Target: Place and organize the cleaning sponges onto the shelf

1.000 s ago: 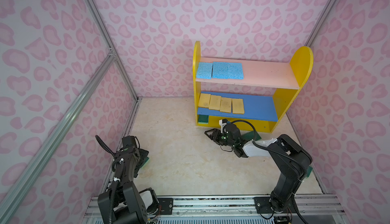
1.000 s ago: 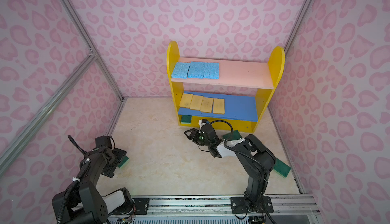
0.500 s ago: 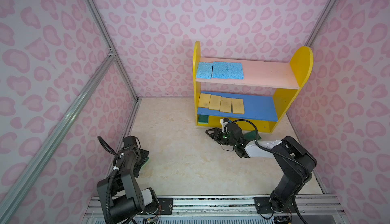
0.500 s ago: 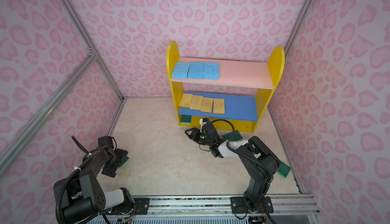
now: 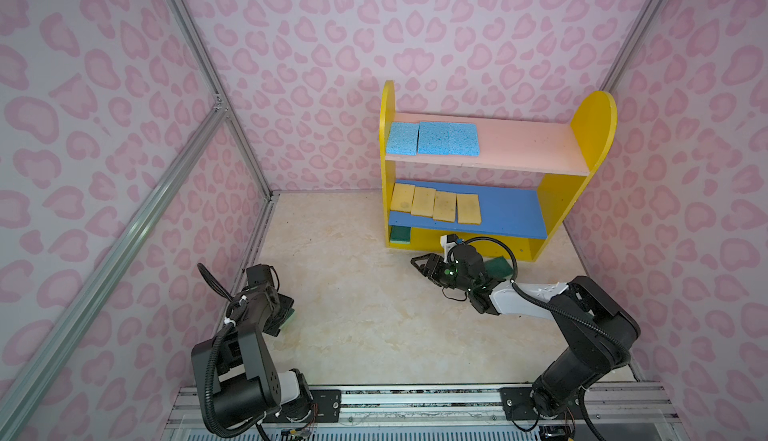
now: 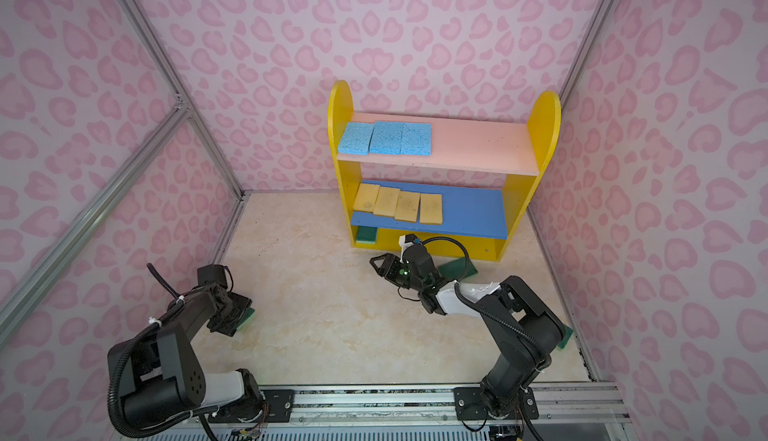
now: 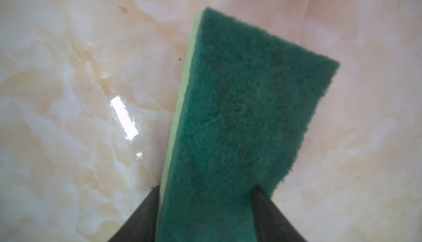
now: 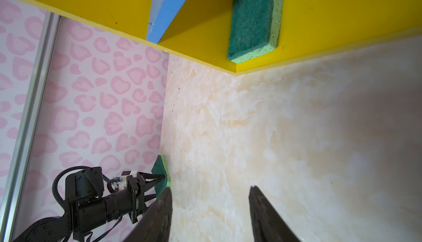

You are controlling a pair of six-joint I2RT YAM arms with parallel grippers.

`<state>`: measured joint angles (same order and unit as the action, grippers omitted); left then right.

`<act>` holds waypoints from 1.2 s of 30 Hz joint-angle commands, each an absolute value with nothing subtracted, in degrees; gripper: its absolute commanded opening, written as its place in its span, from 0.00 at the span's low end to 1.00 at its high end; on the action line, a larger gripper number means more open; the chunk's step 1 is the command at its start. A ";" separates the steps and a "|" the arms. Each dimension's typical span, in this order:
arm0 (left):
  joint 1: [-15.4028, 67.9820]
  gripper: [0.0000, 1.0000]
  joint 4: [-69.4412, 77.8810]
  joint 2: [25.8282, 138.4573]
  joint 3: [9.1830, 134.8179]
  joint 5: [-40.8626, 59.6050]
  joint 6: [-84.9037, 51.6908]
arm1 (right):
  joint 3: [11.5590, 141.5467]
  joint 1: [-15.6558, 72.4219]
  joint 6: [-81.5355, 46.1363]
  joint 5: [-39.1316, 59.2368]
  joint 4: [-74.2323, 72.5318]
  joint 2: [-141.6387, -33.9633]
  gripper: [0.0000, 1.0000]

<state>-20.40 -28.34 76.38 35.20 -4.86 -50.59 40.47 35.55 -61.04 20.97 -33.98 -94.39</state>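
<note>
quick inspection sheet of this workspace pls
surface: glossy beige marble-look tabletop
job's things: shelf holds three blue sponges on the pink board, four yellow sponges on the blue board, base green sponge at bottom left; loose green sponge lies before the shelf; wall-side green sponge half hidden
clutter: nothing seen
grippers: left pincer closing around green sponge; right pincer open, empty
cables: black cable loops above the right pincer
surroundings: pink patterned walls, metal rail in front

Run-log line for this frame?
left tool: closing around green sponge | right tool: open, empty, near shelf | blue sponges: three, top | yellow sponges: four, middle | shelved green sponge: base
</note>
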 commanded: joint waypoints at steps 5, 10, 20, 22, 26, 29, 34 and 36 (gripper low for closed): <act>-16.63 0.46 -27.30 73.46 34.06 -3.66 -47.83 | 38.66 35.27 -59.86 19.26 -32.83 -92.01 0.54; -12.38 0.45 -26.93 70.26 33.84 -2.53 -46.43 | 37.40 34.90 -59.56 18.55 -32.30 -90.18 0.54; 5.93 0.45 -27.43 64.09 34.25 -3.48 -51.44 | 33.70 33.08 -59.50 17.84 -31.92 -86.34 0.54; 10.95 0.45 -26.38 64.61 35.16 -4.18 -52.26 | 32.51 32.35 -59.33 17.84 -31.56 -84.86 0.55; 15.25 0.45 -27.21 66.85 37.31 -6.00 -53.17 | 30.85 31.20 -58.43 17.67 -29.40 -81.63 0.56; 15.14 0.54 -29.38 67.06 37.81 -9.32 -53.90 | 30.33 30.98 -56.95 17.23 -26.83 -79.28 0.61; 10.11 0.98 -32.43 66.10 38.63 -11.17 -54.41 | 29.48 30.61 -55.90 16.87 -25.31 -77.44 0.70; 6.28 0.98 -32.64 66.24 39.31 -10.12 -53.67 | 29.36 30.52 -55.80 17.13 -25.55 -77.69 0.72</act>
